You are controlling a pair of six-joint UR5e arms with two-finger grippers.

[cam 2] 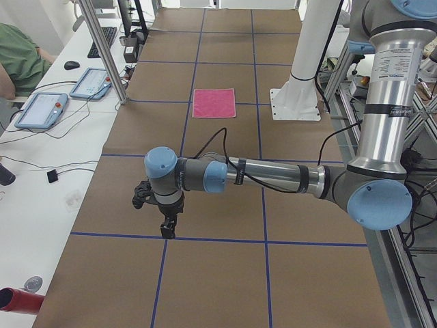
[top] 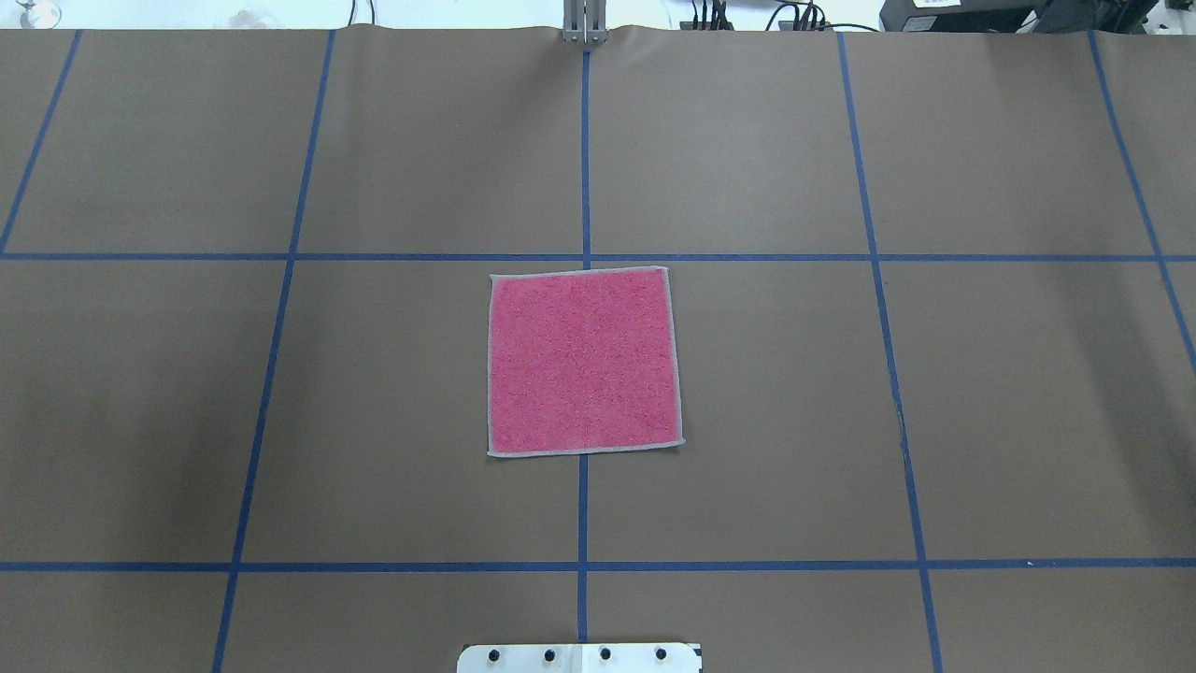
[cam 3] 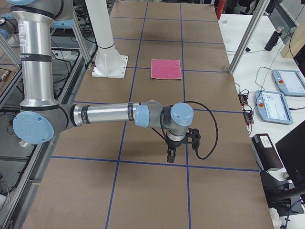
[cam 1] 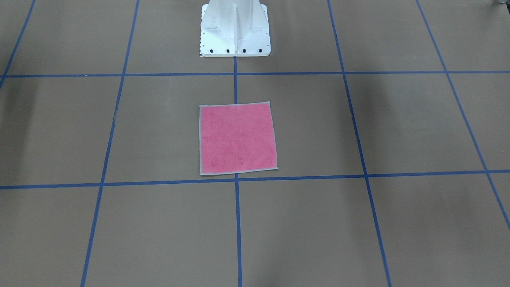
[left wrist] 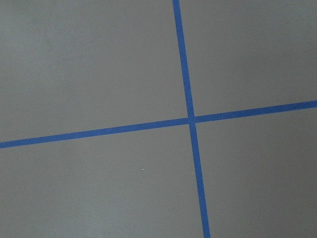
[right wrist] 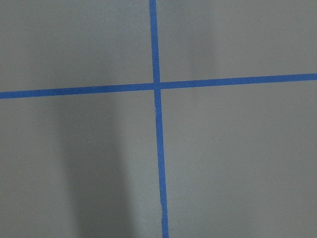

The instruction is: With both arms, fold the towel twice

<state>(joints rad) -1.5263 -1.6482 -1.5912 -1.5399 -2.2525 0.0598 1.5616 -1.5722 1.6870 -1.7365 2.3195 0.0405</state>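
1. The towel point(top: 584, 363) lies flat and unfolded, pink face up, with its light grey border showing on all four sides. It sits near the middle of the table point(top: 420, 140), straddling the centre line of the blue tape grid point(left wrist: 190, 119), a little way out from the white pedestal point(cam 1: 235, 36). Judged from its placement, both my arms can reach it equally.
2. My left gripper point(cam 2: 166, 232) hangs fingers-down over the table, well apart from the towel, at the end of my left arm point(cam 2: 273, 178), which stretches out low toward that end of the table. It shows only in the side view, with its fingers wide open. Nothing appears to hang from it.
3. My right gripper point(cam 3: 170, 160) mirrors this at the opposite end, on my right arm point(cam 3: 105, 114). Its fingers are wide open too.
4. Both wrist views show only a tape crossing, with no cloth and no fingers.
5. In my judgement, neither fold has begun. Each gripper must first travel inward to a towel corner.
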